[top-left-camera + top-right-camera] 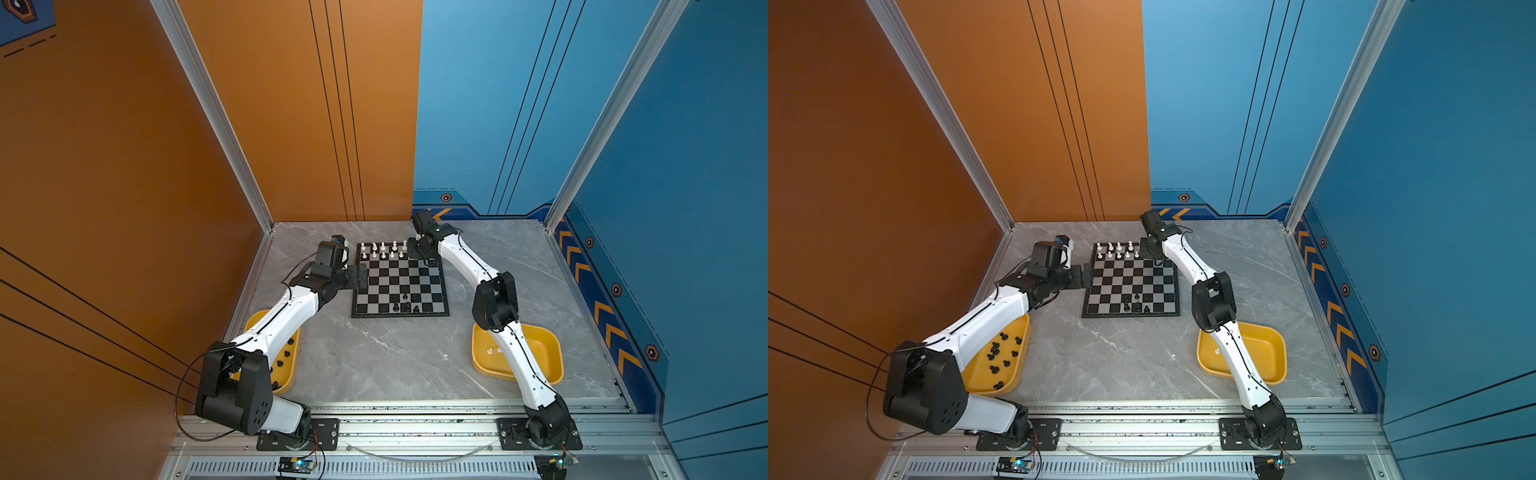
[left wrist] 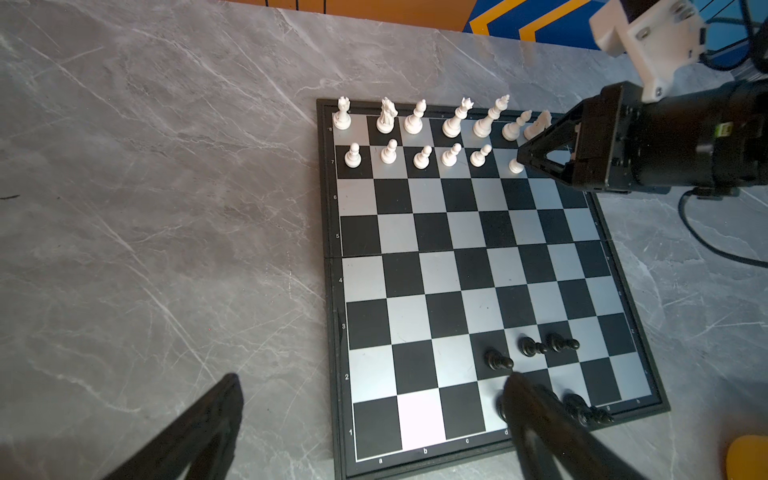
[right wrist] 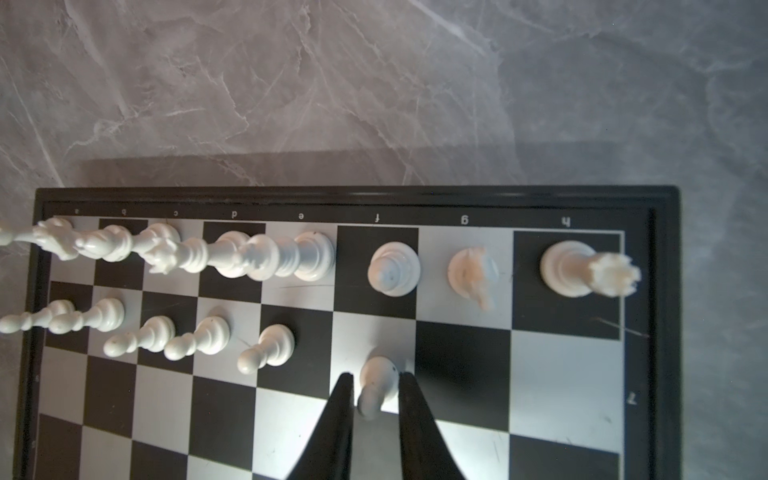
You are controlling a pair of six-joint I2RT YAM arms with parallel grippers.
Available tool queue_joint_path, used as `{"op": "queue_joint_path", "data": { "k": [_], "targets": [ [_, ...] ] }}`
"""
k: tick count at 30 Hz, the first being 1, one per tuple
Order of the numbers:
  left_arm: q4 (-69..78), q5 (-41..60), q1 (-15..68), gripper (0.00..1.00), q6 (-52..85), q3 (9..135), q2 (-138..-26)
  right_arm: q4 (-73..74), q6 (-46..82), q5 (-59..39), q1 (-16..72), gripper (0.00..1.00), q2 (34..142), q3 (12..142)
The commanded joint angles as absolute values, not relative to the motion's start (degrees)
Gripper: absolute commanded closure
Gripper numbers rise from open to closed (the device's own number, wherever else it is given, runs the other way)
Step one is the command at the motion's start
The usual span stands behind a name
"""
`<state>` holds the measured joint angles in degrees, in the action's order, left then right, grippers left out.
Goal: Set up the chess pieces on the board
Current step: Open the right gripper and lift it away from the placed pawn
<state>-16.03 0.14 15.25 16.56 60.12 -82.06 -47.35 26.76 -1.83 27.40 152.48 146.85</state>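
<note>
The board [image 1: 399, 279] [image 1: 1130, 279] lies at the back middle of the table. White chess pieces [image 1: 383, 247] fill its far row and most of the next, and several black pieces [image 1: 405, 306] [image 2: 532, 347] stand near its front edge. My right gripper [image 3: 376, 378] [image 1: 424, 259] is over the far right part of the board. Its fingers flank a white pawn [image 3: 378, 372] [image 2: 515, 166] that stands on a silver square, with a thin gap showing on one side. My left gripper [image 2: 372, 378] [image 1: 362, 276] hangs wide open and empty at the board's left edge.
A yellow tray [image 1: 976, 374] at the front left holds several black pieces [image 1: 994, 351], partly under my left arm. Another yellow tray [image 1: 540, 353] at the front right holds a few white pieces [image 1: 490, 351] under my right arm. Walls enclose the table.
</note>
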Motion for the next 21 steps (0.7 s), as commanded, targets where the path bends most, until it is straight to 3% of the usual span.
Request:
{"op": "queue_joint_path", "data": {
  "k": [1, 12, 21],
  "targets": [
    [-15.0, 0.7, 14.6, 0.01, 17.3, 59.6, -80.4, -48.7, 26.0, -2.6, 27.7, 0.75, 153.5, 148.6],
    [-13.5, 1.5, 14.3, 0.02, 17.0, 60.0, -79.7, -46.5, 24.8, -3.1, 27.4, 0.49, 150.2, 148.6],
    [-12.9, 1.5, 14.2, 0.02, 16.4, 60.7, -79.6, -46.4, 24.4, -4.2, 26.9, 0.41, 145.1, 148.5]
  ]
}}
